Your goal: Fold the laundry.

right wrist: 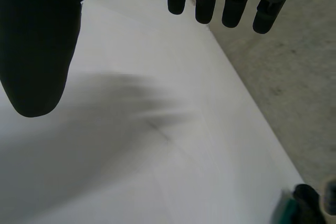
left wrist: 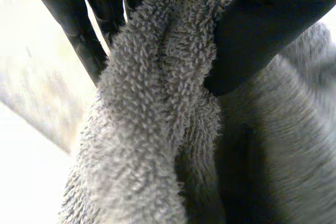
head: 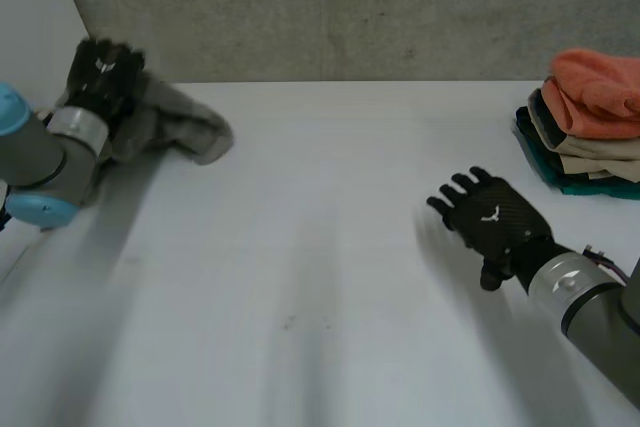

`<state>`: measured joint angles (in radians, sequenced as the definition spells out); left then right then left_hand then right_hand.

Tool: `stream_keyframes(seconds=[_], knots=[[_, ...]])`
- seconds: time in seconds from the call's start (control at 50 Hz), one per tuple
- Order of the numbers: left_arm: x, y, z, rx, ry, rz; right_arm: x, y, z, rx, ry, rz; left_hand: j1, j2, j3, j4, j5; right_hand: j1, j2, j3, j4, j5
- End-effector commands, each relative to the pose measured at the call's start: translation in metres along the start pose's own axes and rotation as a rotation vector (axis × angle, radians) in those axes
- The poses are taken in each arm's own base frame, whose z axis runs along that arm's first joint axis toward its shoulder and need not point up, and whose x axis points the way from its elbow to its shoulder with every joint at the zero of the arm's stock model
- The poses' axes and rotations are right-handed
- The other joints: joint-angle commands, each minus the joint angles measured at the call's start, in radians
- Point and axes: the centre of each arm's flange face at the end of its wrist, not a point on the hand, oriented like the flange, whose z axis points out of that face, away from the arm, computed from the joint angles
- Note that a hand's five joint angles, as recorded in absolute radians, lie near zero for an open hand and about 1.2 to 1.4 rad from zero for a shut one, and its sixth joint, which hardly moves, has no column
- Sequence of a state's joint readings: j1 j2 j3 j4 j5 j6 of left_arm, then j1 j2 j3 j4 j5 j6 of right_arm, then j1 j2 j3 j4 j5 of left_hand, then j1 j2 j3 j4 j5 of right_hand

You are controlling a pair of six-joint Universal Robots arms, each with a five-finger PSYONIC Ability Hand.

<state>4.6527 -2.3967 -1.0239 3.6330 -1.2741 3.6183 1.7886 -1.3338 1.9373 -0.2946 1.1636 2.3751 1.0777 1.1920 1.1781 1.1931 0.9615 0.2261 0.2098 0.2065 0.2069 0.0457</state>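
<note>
Grey towel bunched at 10 o'clock above white table, pinched between thumb and fingers of left hand. Right hand seen at 4 o'clock, fingers straight and spread, nothing gripped. Folded stack seen at 2 o'clock, well apart from both hands.

One grey towel: fluffy terry, unfolded and bunched. A thick fold of it is pinched between the thumb and fingers of the left hand, and the rest hangs from the palm in the air, clear of the worktop.

One folded stack: orange piece on top, beige and dark pieces beneath, teal at the bottom. It lies on the worktop beyond the right hand, apart from it.
</note>
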Motion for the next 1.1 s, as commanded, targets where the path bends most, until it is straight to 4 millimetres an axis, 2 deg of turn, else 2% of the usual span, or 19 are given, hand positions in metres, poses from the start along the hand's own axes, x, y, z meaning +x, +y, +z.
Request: stream_keyframes(seconds=[0.02, 0.04, 0.1, 0.12, 0.18, 0.2, 0.28, 0.3, 0.32, 0.34, 0.4, 0.46, 0.54, 0.62, 0.7, 0.8, 0.92, 1.02, 1.1], knots=[[0.041, -0.125, -0.048, 0.172, 0.130, -0.268, 0.027, -0.004, 0.001, -0.008, 0.127, 0.081, 0.319, 0.204, 0.218, 0.203, 0.260, -0.052, -0.035, -0.032, -0.032, -0.046], [0.053, -0.141, -0.061, 0.185, 0.169, -0.318, 0.034, -0.005, 0.001, -0.009, 0.155, 0.113, 0.319, 0.204, 0.218, 0.203, 0.260, -0.052, -0.035, -0.032, -0.032, -0.046], [0.078, -0.152, -0.082, 0.172, 0.243, -0.373, 0.043, -0.005, 0.000, -0.011, 0.190, 0.155, 0.319, 0.204, 0.218, 0.203, 0.260, -0.052, -0.035, -0.032, -0.032, -0.046], [0.103, -0.155, -0.097, 0.153, 0.314, -0.394, 0.046, -0.005, 0.000, -0.010, 0.199, 0.174, 0.319, 0.204, 0.218, 0.203, 0.260, -0.052, -0.035, -0.032, -0.032, -0.046], [0.143, -0.163, -0.126, 0.141, 0.445, -0.416, 0.048, -0.005, -0.001, -0.007, 0.207, 0.188, 0.319, 0.204, 0.218, 0.203, 0.260, -0.052, -0.035, -0.032, -0.032, -0.046], [0.169, -0.165, -0.145, 0.134, 0.535, -0.427, 0.048, -0.005, -0.001, -0.008, 0.209, 0.190, 0.319, 0.204, 0.218, 0.203, 0.260, -0.052, -0.035, -0.032, -0.032, -0.046], [0.212, -0.155, -0.171, 0.091, 0.682, -0.440, 0.048, -0.005, -0.001, -0.008, 0.209, 0.189, 0.319, 0.204, 0.218, 0.203, 0.260, -0.052, -0.035, -0.032, -0.032, -0.046], [0.215, -0.154, -0.172, 0.087, 0.688, -0.439, 0.048, -0.005, -0.001, -0.007, 0.210, 0.188, 0.319, 0.204, 0.218, 0.203, 0.260, -0.052, -0.035, -0.032, -0.032, -0.046], [0.217, -0.152, -0.172, 0.080, 0.694, -0.437, 0.048, -0.005, 0.000, -0.009, 0.210, 0.189, 0.211, 0.097, 0.111, 0.096, 0.153, -0.052, -0.035, -0.032, -0.032, -0.046], [0.218, -0.153, -0.173, 0.080, 0.698, -0.436, 0.048, -0.005, 0.000, -0.009, 0.210, 0.189, -0.106, -0.221, -0.207, -0.222, -0.165, -0.052, -0.035, -0.032, -0.032, -0.046], [0.211, -0.162, -0.172, 0.098, 0.686, -0.430, 0.049, -0.006, 0.000, -0.006, 0.208, 0.186, -0.618, -0.733, -0.719, -0.734, -0.677, -0.052, -0.035, -0.032, -0.032, -0.046], [0.202, -0.173, -0.171, 0.114, 0.674, -0.427, 0.050, -0.008, 0.000, 0.000, 0.208, 0.186, -0.861, -0.975, -0.961, -0.976, -0.919, -0.052, -0.035, -0.032, -0.032, -0.046], [0.172, -0.180, -0.168, 0.088, 0.612, -0.415, 0.057, -0.016, 0.003, 0.018, 0.211, 0.179, -0.844, -0.958, -0.944, -0.959, -0.902, -0.052, -0.035, -0.032, -0.032, -0.046], [0.127, -0.167, -0.168, -0.036, 0.465, -0.378, 0.061, -0.023, 0.000, -0.018, 0.181, 0.194, -0.841, -0.955, -0.941, -0.956, -0.899, -0.052, -0.035, -0.032, -0.032, -0.046], [0.111, -0.146, -0.180, -0.179, 0.394, -0.329, 0.053, -0.032, -0.008, -0.097, 0.089, 0.228, -0.841, -0.955, -0.941, -0.956, -0.899, -0.052, -0.035, -0.032, -0.032, -0.046], [0.103, -0.110, -0.202, -0.381, 0.359, -0.268, 0.027, -0.043, -0.023, -0.193, -0.071, 0.271, -0.805, -0.920, -0.906, -0.921, -0.864, -0.052, -0.035, -0.032, -0.032, -0.046], [0.106, -0.091, -0.225, -0.485, 0.387, -0.242, 0.002, -0.057, -0.028, -0.165, -0.162, 0.255, -0.729, -0.843, -0.830, -0.845, -0.787, 0.035, 0.051, 0.055, 0.054, 0.041], [0.105, -0.080, -0.234, -0.534, 0.385, -0.250, 0.009, -0.065, -0.011, -0.146, -0.157, 0.287, -0.729, -0.843, -0.830, -0.845, -0.787, 0.067, 0.083, 0.087, 0.086, 0.073], [0.100, -0.081, -0.235, -0.525, 0.378, -0.258, 0.018, -0.069, 0.006, -0.187, -0.183, 0.364, -0.720, -0.835, -0.821, -0.836, -0.779, 0.149, 0.166, 0.169, 0.168, 0.155]])
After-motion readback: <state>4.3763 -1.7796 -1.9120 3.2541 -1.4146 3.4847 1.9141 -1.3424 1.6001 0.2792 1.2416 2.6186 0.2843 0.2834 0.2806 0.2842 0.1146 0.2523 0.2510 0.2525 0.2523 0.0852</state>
